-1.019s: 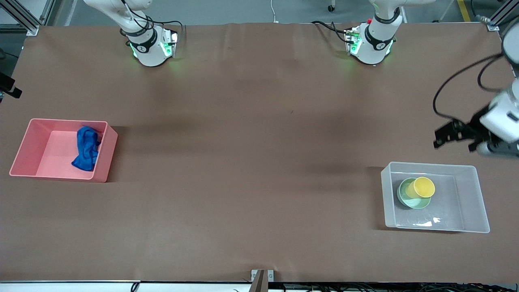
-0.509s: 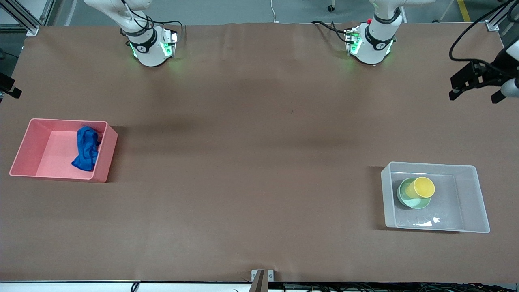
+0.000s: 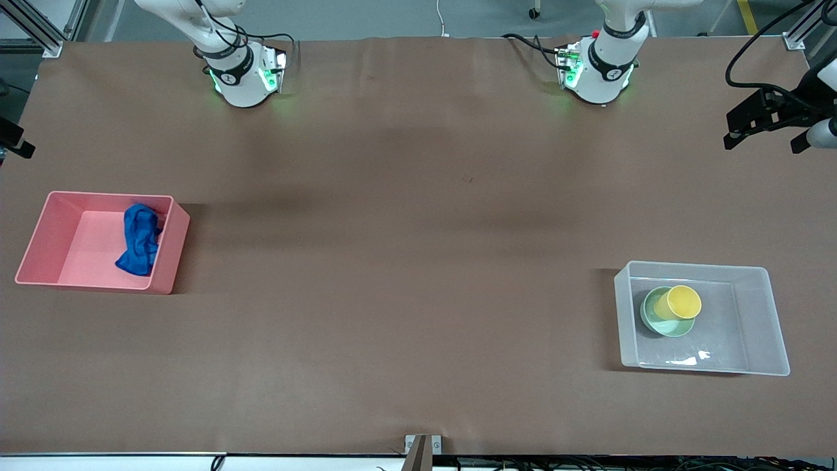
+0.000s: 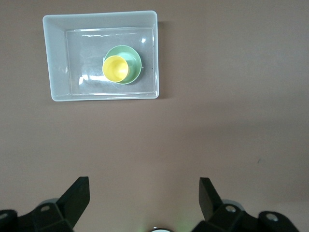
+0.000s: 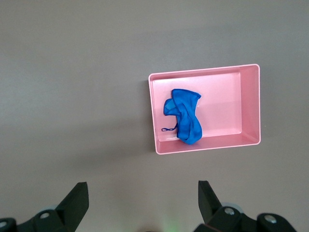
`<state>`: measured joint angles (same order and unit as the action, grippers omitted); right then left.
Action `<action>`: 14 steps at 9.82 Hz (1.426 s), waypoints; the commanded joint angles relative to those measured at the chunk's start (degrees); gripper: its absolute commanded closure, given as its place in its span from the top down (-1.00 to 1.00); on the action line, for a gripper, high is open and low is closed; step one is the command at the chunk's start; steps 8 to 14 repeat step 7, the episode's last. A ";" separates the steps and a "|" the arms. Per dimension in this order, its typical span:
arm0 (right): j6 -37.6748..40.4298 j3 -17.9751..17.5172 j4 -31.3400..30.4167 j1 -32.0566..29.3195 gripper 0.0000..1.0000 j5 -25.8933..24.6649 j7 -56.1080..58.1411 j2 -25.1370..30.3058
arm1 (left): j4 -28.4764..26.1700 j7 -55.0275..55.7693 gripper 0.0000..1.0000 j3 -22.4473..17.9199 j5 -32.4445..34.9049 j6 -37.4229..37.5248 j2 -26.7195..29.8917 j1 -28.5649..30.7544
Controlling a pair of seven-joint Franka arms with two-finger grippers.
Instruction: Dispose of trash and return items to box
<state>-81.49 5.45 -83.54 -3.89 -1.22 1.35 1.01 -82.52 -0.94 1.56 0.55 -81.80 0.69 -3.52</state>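
Blue rag in pink bin, against wall at 3 o'clock. Yellow cup nested in mint bowl, inside clear box. Left hand released, high over surface edge. Right hand released, above surface near pink bin.
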 commanded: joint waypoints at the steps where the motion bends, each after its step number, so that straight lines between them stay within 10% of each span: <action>1: 0.72 -0.26 0.57 -0.42 1.00 0.69 -0.29 -0.04 | -2.91 0.50 1.00 -1.46 -0.46 -0.37 0.28 -0.88; 14: 0.72 -0.26 0.57 -0.42 1.00 0.69 -0.21 -0.04 | -3.09 3.49 1.00 -1.47 -0.64 -0.29 0.19 -1.14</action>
